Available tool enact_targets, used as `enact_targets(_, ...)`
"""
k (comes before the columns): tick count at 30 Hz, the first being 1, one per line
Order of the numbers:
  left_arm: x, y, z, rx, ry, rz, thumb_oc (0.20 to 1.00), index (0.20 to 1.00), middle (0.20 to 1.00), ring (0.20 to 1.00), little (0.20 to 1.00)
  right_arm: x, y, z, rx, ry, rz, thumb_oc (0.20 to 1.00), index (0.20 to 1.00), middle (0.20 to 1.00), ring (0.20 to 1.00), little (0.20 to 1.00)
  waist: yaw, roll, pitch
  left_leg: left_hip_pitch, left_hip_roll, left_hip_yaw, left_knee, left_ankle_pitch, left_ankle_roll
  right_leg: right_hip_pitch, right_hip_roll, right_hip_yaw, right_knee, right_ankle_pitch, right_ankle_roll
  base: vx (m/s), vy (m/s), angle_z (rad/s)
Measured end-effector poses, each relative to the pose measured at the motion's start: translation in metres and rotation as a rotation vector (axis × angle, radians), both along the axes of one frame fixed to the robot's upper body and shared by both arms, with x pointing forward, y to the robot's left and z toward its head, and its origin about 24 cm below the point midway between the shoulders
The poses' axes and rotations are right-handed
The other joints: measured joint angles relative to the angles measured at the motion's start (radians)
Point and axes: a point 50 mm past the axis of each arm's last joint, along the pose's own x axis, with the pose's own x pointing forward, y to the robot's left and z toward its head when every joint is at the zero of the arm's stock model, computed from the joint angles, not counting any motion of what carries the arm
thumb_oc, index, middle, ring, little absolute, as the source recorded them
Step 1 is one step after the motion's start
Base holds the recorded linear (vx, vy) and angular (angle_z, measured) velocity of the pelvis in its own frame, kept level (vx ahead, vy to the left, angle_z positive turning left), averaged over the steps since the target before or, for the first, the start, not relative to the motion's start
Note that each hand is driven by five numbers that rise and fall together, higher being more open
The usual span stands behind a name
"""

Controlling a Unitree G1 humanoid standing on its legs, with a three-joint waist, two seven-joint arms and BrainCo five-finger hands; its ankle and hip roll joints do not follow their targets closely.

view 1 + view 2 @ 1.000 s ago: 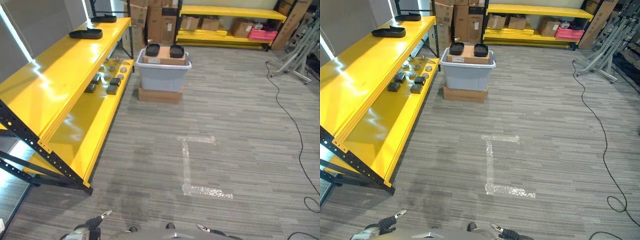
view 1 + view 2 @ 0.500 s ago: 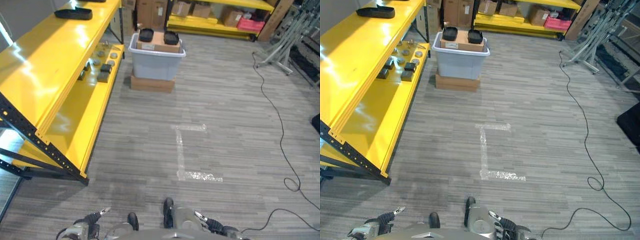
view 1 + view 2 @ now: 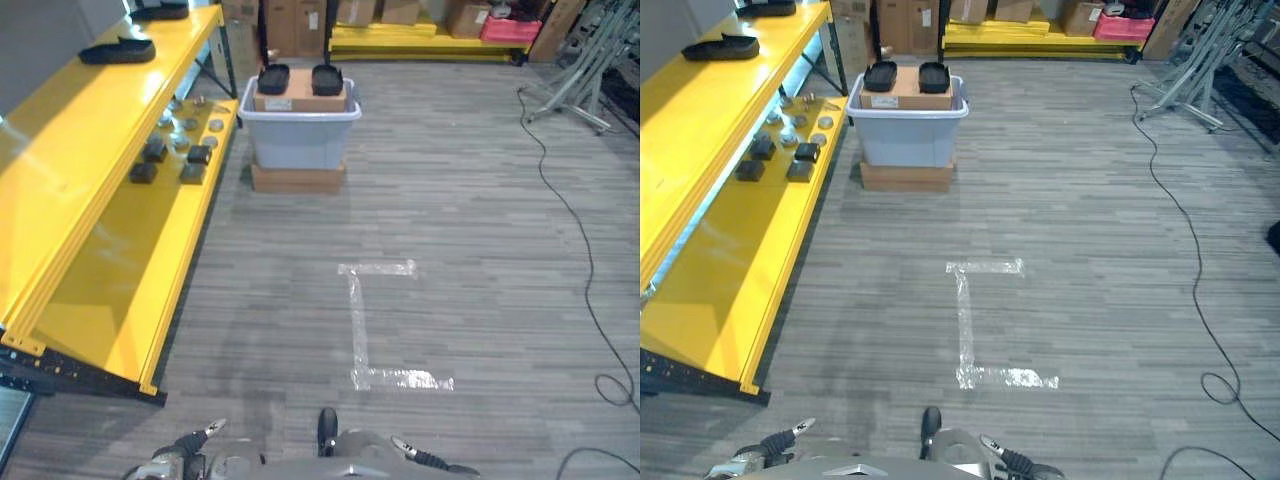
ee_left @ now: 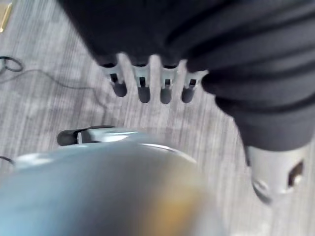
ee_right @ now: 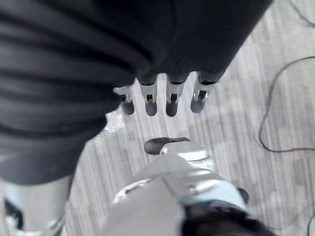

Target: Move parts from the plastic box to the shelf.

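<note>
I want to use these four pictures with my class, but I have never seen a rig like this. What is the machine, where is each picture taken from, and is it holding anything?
This is a walking robot with two arms and hands. Two pictures come from cameras in its head, looking down at the floor ahead. There stands a grey plastic box on a flat cardboard box. A brown carton and two black parts rest on top of the plastic box. To the robot's left is a yellow shelf with small parts already on it. White tape marks the floor. The other two pictures come from cameras on the wrists, looking along each hand. The left hand and the right hand hang with straight fingers and hold nothing.
</note>
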Motion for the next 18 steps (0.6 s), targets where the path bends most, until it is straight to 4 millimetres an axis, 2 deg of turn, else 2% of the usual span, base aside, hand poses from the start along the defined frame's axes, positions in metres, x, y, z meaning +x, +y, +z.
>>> enact_targets(1,-0.002,0.000,-0.001,-0.003,0.011,0.006,1.000,1.000,1.000,1.000,1.000,0.006,-0.001,0.002,-0.008,-0.022,0.025,1.000,1.000,1.000,1.000,1.000,0.000,-0.002,-0.001,-0.026,-0.006,0.009,-0.035,-0.006,0.006,0.025,0.002,-0.003,-0.009,0.010,-0.005,0.40,0.057,-0.51)
enact_targets(2,-0.006,0.001,-0.001,-0.001,0.015,0.005,1.000,1.000,1.000,1.000,1.000,0.012,-0.002,0.004,-0.017,-0.047,0.030,1.000,1.000,1.000,1.000,1.000,-0.006,-0.003,-0.003,-0.033,-0.021,0.022,-0.120,-0.009,0.011,0.054,0.007,0.004,-0.028,-0.010,0.008,0.32,0.112,-0.33)
enact_targets(4,-0.011,0.000,-0.002,0.003,0.028,-0.007,1.000,1.000,1.000,1.000,1.000,0.019,-0.006,0.006,-0.039,-0.067,0.036,1.000,1.000,1.000,1.000,1.000,-0.001,0.001,-0.001,-0.011,-0.047,0.042,-0.333,-0.009,0.020,0.087,0.019,0.030,-0.044,-0.039,0.009,0.35,0.123,-0.32)
enact_targets(5,-0.014,0.000,-0.003,0.007,0.032,-0.015,1.000,1.000,1.000,1.000,1.000,0.021,-0.009,0.008,-0.060,-0.064,0.048,1.000,1.000,1.000,1.000,1.000,0.006,0.003,0.000,0.043,-0.078,0.051,-0.607,0.010,0.027,0.124,0.029,0.050,-0.078,-0.044,0.015,0.39,0.091,-0.31)
enact_targets(7,-0.016,0.000,-0.003,0.008,0.036,-0.015,1.000,1.000,1.000,1.000,1.000,0.023,-0.012,0.009,-0.068,-0.068,0.055,1.000,1.000,1.000,1.000,1.000,0.012,0.009,0.005,0.070,-0.114,0.025,-0.787,0.065,0.031,0.157,0.051,0.057,-0.095,-0.032,0.007,0.37,0.076,-0.20)
enact_targets(8,-0.017,0.002,-0.003,0.013,0.040,-0.020,1.000,1.000,1.000,1.000,1.000,0.023,-0.012,0.009,-0.071,-0.065,0.059,1.000,1.000,1.000,1.000,1.000,0.015,0.012,0.008,0.063,-0.132,-0.001,-0.812,0.097,0.039,0.177,0.062,0.060,-0.109,-0.046,0.013,0.26,0.063,-0.14)
enact_targets(9,-0.018,0.001,-0.004,0.012,0.041,-0.021,1.000,1.000,1.000,1.000,1.000,0.022,-0.013,0.009,-0.075,-0.061,0.064,1.000,1.000,1.000,1.000,1.000,0.027,0.014,0.013,0.064,-0.143,-0.026,-0.847,0.112,0.029,0.186,0.072,0.070,-0.108,-0.054,0.017,0.40,0.151,-0.44)
enact_targets(10,-0.021,0.001,-0.004,0.014,0.049,-0.033,1.000,1.000,1.000,1.000,1.000,0.025,-0.014,0.010,-0.082,-0.063,0.077,1.000,1.000,1.000,1.000,1.000,0.061,0.011,0.033,0.051,-0.162,-0.060,-0.884,0.156,0.023,0.214,0.083,0.098,-0.108,-0.076,0.023,0.38,0.192,-0.58)
enact_targets(13,-0.026,0.001,-0.005,0.020,0.067,-0.044,1.000,1.000,1.000,1.000,1.000,0.028,-0.014,0.010,-0.087,-0.052,0.084,1.000,1.000,1.000,1.000,1.000,0.077,-0.002,0.056,0.026,-0.171,-0.027,-0.888,0.185,0.041,0.256,0.080,0.121,-0.108,-0.119,0.026,0.28,0.194,-0.34)
enact_targets(14,-0.032,0.002,-0.007,0.023,0.086,-0.043,1.000,1.000,1.000,1.000,1.000,0.027,-0.015,0.010,-0.089,-0.049,0.082,1.000,1.000,1.000,1.000,1.000,0.080,-0.008,0.059,0.037,-0.175,0.009,-0.885,0.195,0.068,0.289,0.073,0.125,-0.108,-0.140,0.042,0.33,0.265,-0.22)
enact_targets(15,-0.034,0.002,-0.007,0.024,0.094,-0.044,1.000,1.000,1.000,1.000,1.000,0.025,-0.015,0.010,-0.089,-0.041,0.076,1.000,1.000,1.000,1.000,1.000,0.082,-0.016,0.060,0.059,-0.181,0.034,-0.871,0.181,0.090,0.310,0.062,0.127,-0.108,-0.160,0.066,0.34,0.277,-0.22)
enact_targets(16,-0.035,0.002,-0.007,0.025,0.099,-0.050,1.000,1.000,1.000,1.000,1.000,0.021,-0.017,0.009,-0.091,-0.025,0.073,1.000,1.000,1.000,1.000,1.000,0.080,-0.011,0.056,0.071,-0.182,0.047,-0.860,0.158,0.122,0.327,0.066,0.129,-0.102,-0.169,0.072,0.21,0.176,-0.13)
enact_targets(17,-0.035,0.002,-0.007,0.025,0.099,-0.050,1.000,1.000,1.000,1.000,1.000,0.021,-0.017,0.009,-0.091,-0.025,0.073,1.000,1.000,1.000,1.000,1.000,0.080,-0.011,0.056,0.072,-0.182,0.048,-0.859,0.157,0.124,0.328,0.066,0.128,-0.102,-0.170,0.073,0.32,0.279,0.08)
enact_targets(18,-0.028,0.004,-0.005,0.041,0.087,-0.080,1.000,1.000,1.000,1.000,1.000,0.012,-0.011,0.005,-0.071,-0.009,0.067,1.000,1.000,1.000,1.000,1.000,0.068,0.001,0.048,0.134,-0.174,0.039,-0.888,0.194,0.186,0.296,0.070,0.101,0.057,-0.236,0.103,0.26,0.240,0.14)
